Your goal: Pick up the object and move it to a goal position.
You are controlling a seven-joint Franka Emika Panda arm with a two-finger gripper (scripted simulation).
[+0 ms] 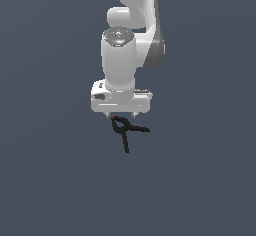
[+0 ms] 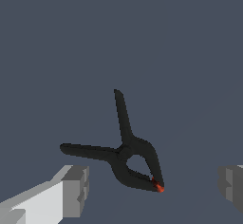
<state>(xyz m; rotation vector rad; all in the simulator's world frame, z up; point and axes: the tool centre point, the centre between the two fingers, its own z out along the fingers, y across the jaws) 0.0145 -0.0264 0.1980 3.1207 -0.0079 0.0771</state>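
The white, blocky gripper (image 2: 152,190) has its grey, square-edged fingers (image 2: 76,190) spread wide, holding nothing, with the orange-red tips of the spring clamp (image 2: 128,152) lying between them. The clamp is smooth matte black, with two long thin handles splayed out from a rounded pivot loop and jaws meeting at a point. It lies flat on the plain dark grey-blue floor (image 1: 50,180), directly under the glossy white arm (image 1: 125,55).
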